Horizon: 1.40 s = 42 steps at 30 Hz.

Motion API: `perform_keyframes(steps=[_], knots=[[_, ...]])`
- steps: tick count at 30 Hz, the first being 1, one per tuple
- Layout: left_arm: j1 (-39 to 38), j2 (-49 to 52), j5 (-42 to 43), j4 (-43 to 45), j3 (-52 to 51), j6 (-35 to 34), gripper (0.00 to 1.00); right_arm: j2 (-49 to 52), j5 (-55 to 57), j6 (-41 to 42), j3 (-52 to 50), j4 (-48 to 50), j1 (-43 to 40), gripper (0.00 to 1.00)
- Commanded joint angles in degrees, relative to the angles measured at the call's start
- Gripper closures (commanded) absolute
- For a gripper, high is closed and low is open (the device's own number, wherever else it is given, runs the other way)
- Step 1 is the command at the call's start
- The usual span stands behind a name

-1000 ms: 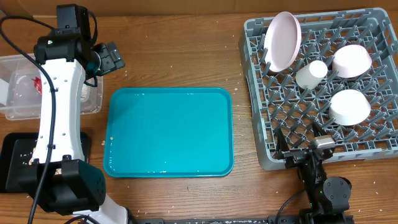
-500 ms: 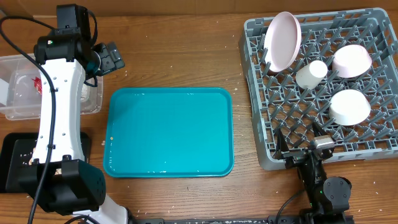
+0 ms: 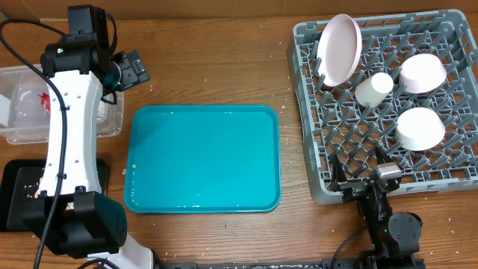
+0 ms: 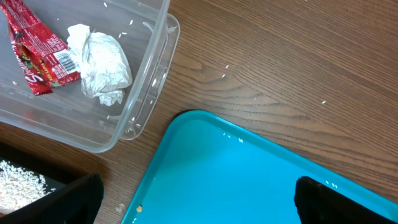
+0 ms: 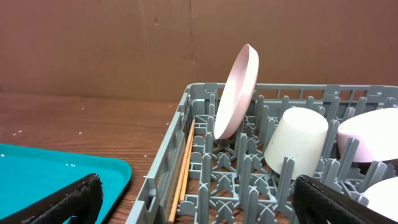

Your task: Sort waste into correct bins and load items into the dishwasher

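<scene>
The grey dish rack (image 3: 328, 187) holds the pink-white plate (image 3: 340, 48) on edge, a white cup (image 3: 373, 88) and two bowls, one pink-white and one white. The right wrist view shows the plate (image 5: 236, 93), the cup (image 5: 295, 143) and two thin wooden sticks (image 5: 183, 168) in the rack. The clear tub (image 4: 146, 93) holds the red wrapper (image 4: 37, 56) and the napkin ball (image 4: 102, 62). The black tray (image 4: 68, 190) holds rice. My left gripper (image 3: 133, 69) is open and empty by the tub. My right gripper (image 3: 366, 173) is open and empty at the rack's front edge. The carrot-like stick is out of view.
The large teal tray (image 3: 203, 158) lies in the middle of the table, with one tiny orange crumb (image 4: 139, 208) at its left rim. Small white crumbs dot the wood around it. The left arm's white links stand over the tub and black tray (image 3: 15, 190).
</scene>
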Motion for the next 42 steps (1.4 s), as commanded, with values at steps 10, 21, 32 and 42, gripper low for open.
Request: perform_keyframes(steps=[10, 21, 32, 42], knots=[[-0.39, -0.35, -1.84, -3.30, 0.50, 2.82, 0.00, -0.68, -0.09, -0.17, -0.59, 0.24, -0.11, 0.00], [-0.39, -7.06, 0.90, -7.91, 0.35, 2.36, 0.00, -0.68, -0.09, -0.17, -0.59, 0.24, -0.11, 0.00], [-2.05, -20.76, 5.81, 5.77, -19.19, 7.91, 0.00, -0.68, -0.09, -0.17, -0.59, 0.24, -0.11, 0.00], [-2.36, -36.94, 22.36, 39.74, -53.99, 21.75, 0.00, -0.68, -0.09, -0.17, -0.59, 0.24, -0.11, 0.00]])
